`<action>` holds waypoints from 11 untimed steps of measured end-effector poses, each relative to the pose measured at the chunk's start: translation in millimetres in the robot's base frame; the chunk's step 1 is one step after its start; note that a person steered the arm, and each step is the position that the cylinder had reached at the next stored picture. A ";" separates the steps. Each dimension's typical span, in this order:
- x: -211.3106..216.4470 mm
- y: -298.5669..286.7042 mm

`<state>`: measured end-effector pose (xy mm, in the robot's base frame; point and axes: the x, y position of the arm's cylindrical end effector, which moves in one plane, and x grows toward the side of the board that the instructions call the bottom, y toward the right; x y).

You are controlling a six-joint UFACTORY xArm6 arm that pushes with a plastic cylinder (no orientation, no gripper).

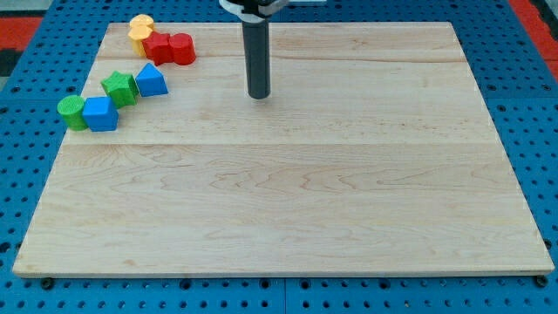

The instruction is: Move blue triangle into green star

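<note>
Eight unlabelled blocks at upper left, blue triangle touching green star, my tip well right.

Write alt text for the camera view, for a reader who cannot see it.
My tip rests on a pale wooden board, well to the view's right of eight blocks clustered at the upper left. The blue triangle touches the green star; a blue cube and green cylinder sit lower left, two red blocks and two yellow blocks above.
</note>
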<state>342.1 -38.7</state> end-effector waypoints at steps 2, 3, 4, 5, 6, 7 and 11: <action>-36.8 -74.4; -36.7 -139.6; -34.8 -159.7; -22.9 -165.6; -8.6 -179.4; -12.6 -159.8; 9.8 -202.3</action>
